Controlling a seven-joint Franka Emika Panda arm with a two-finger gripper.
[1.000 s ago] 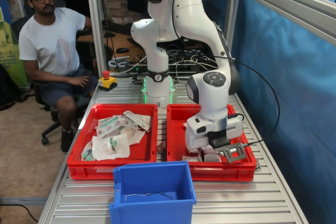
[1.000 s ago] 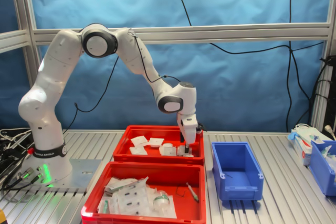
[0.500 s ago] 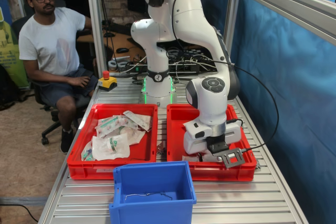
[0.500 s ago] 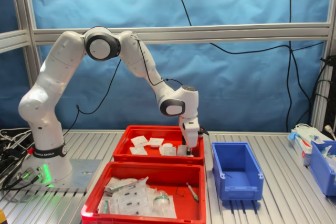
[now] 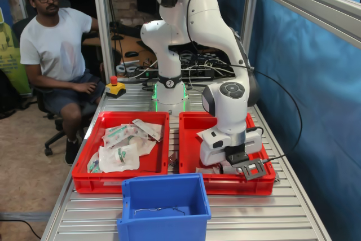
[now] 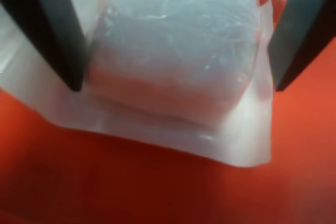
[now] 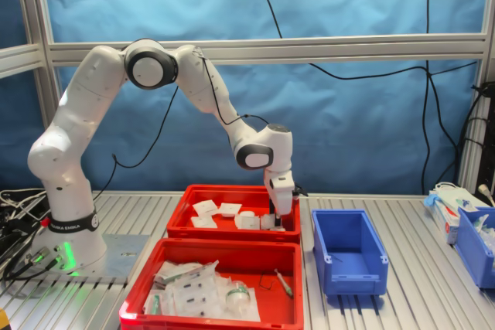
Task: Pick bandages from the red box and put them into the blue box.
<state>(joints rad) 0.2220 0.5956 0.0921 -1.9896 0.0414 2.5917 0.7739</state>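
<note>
In the wrist view my gripper (image 6: 176, 85) is open, one dark finger (image 6: 58, 35) on each side of a white bandage sachet (image 6: 173, 51) lying on the red floor. In both exterior views the gripper (image 5: 227, 167) (image 7: 276, 223) is low inside the red box (image 5: 189, 139) (image 7: 232, 189), at its end nearest the blue box (image 5: 163, 196) (image 7: 348, 249). A few more bandages (image 7: 205, 208) lie further along the red box. In the blue box I see only a thin wire.
A twin red tray (image 5: 84, 182) (image 7: 139, 307) holds larger green-printed pouches (image 5: 121, 145). A man (image 5: 56, 49) sits beyond the table by a red stop button (image 5: 114, 86). Another blue bin (image 7: 476, 245) and a white carton (image 7: 448, 206) stand at the second exterior view's right.
The hand has stayed almost where it was in the red box. Nothing has been taken hold of.
</note>
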